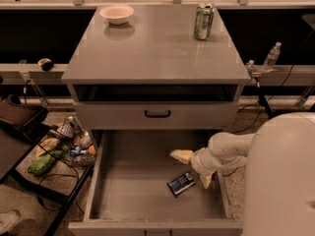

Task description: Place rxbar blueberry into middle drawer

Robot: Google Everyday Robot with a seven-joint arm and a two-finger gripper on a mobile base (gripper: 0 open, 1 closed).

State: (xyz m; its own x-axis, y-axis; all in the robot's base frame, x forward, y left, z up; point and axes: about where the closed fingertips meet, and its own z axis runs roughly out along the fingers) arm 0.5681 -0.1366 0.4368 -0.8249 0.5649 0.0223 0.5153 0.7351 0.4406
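Observation:
The rxbar blueberry point(180, 183), a small dark blue wrapper with pale print, lies flat on the grey floor of the middle drawer point(133, 181), right of centre. The drawer is pulled far out under the cabinet. My gripper point(194, 168) hangs just above and to the right of the bar, inside the drawer. It is open: one pale finger point(181, 156) points left, the other point(206, 180) points down beside the bar. Nothing is between them.
On the cabinet top stand a green-and-white can point(204, 21) and a pale bowl point(116, 14). A shut drawer front with a black loop handle point(157, 114) sits above the open drawer. A wire basket of clutter point(69, 141) is on the left; a plastic bottle point(271, 57) is on the right.

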